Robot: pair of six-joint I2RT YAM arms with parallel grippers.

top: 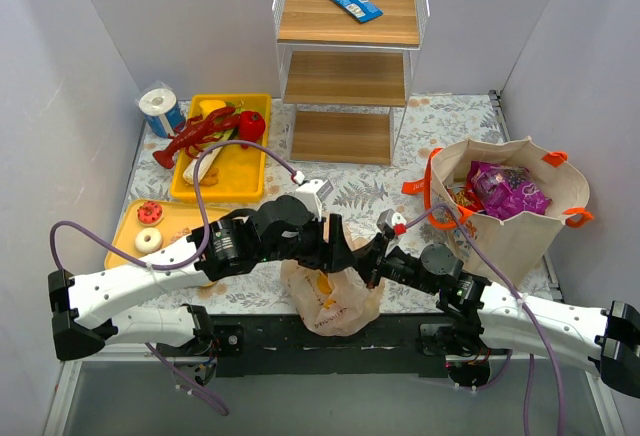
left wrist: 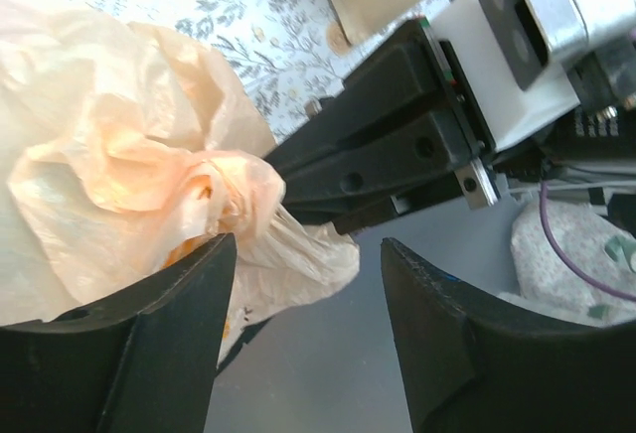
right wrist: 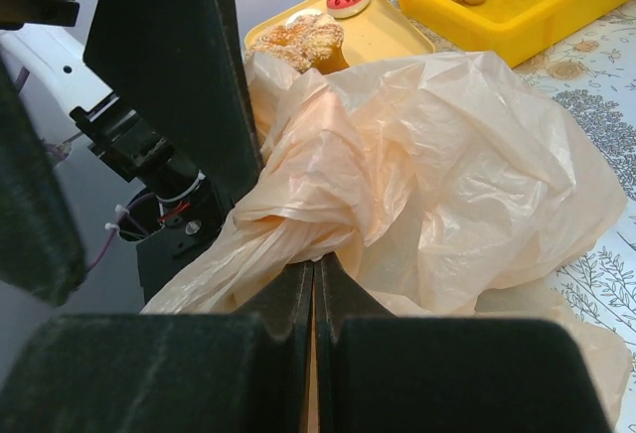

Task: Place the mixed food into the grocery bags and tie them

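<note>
Peach plastic carrier bag (top: pixel 330 301): located at near desk (top: pixel 450 121) edge. Judged thin, light, slippery; best gripped at twisted handles. Right pincer (right wrist: pixel 314 284) is closed on one strand; left pincer (left wrist: pixel 308 254) is held wide alongside.

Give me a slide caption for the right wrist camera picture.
Right gripper shut on a twisted strand of the peach plastic bag, a yellow tray behind.
</note>
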